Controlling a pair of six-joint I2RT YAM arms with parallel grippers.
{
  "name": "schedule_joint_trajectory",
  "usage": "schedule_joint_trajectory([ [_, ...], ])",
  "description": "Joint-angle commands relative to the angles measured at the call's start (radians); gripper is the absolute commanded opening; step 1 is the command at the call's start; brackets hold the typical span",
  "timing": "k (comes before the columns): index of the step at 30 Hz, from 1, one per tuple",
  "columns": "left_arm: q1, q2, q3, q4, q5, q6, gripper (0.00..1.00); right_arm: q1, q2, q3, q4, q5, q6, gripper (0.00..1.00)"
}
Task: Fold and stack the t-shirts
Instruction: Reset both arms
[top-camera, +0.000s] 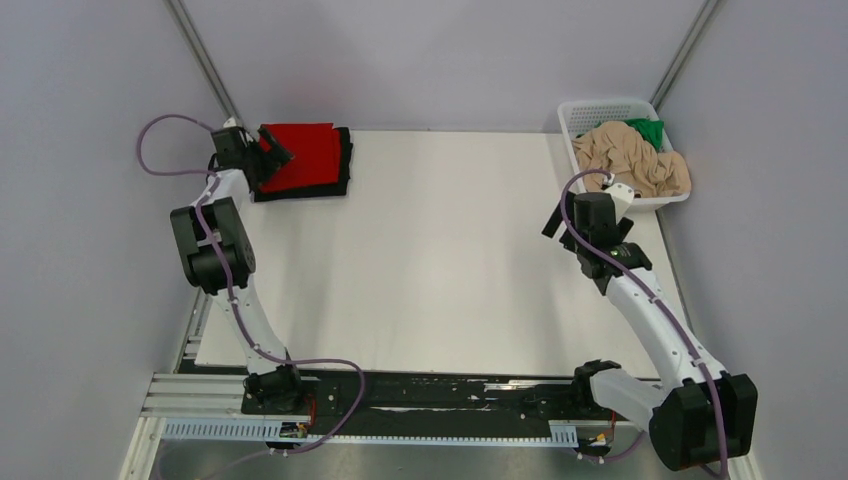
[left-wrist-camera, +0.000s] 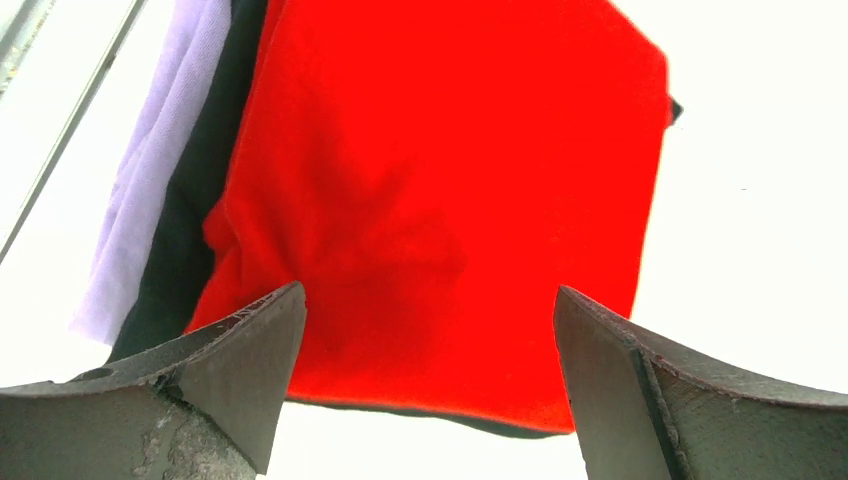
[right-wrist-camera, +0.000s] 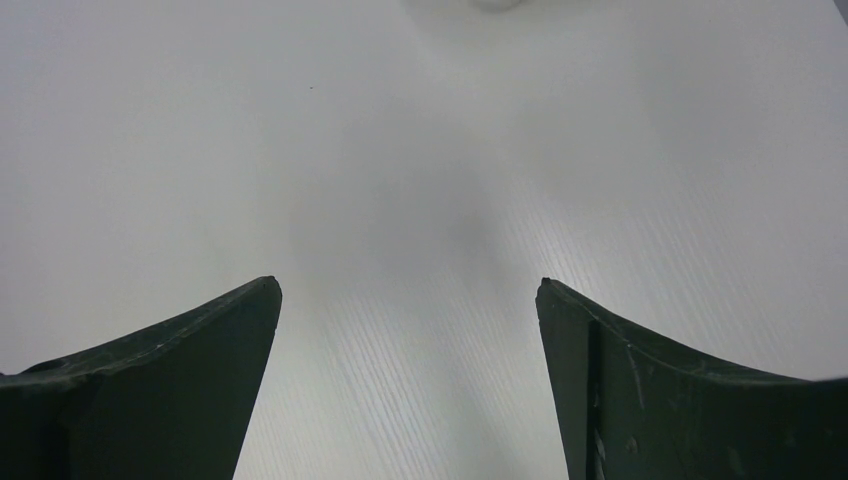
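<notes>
Five shirts: the red t-shirt (top-camera: 303, 155) lies folded on the black t-shirt (top-camera: 345, 165) and a lavender one at the desk's (top-camera: 430, 250) far left corner, slightly longer left-to-right; the beige t-shirt (top-camera: 630, 162) and green t-shirt (top-camera: 646, 130) lie crumpled in one basket (top-camera: 590, 108). The left gripper (left-wrist-camera: 430, 300) and right gripper (right-wrist-camera: 408, 285) both gape, empty

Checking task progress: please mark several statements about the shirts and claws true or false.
The folded bright red cloth t-shirt lies on the folded black cloth t-shirt. True.
The left claw is shut on the red t-shirt. False: it is open above it.
The crumpled beige cloth t-shirt is in the white plastic lattice basket. True.
The green cloth t-shirt tops the folded stack. False: it is in the basket too.
The right claw is open. True.
</notes>
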Motion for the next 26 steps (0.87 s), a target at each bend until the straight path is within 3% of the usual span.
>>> schedule_joint_trajectory([
  [1,-0.020,-0.285,-0.030,-0.063,0.003,0.033,1.00,-0.005,-0.067,0.010,0.020,0.018,0.042,1.00],
  [7,-0.228,-0.671,-0.306,-0.180,-0.197,0.113,1.00,-0.006,-0.106,-0.032,0.022,-0.002,0.089,1.00],
  [9,-0.373,-0.793,-0.430,-0.187,-0.293,0.115,1.00,-0.006,-0.111,-0.043,0.023,-0.075,0.079,1.00],
  [13,-0.505,-0.999,-0.654,-0.159,-0.357,0.097,1.00,-0.005,-0.134,-0.117,0.052,-0.182,0.087,1.00],
  [18,-0.541,-1.135,-0.828,-0.157,-0.349,0.051,1.00,-0.005,-0.176,-0.206,0.114,-0.232,0.112,1.00],
  [26,-0.542,-1.153,-0.862,-0.184,-0.371,0.042,1.00,-0.005,-0.243,-0.242,0.193,-0.226,0.109,1.00],
])
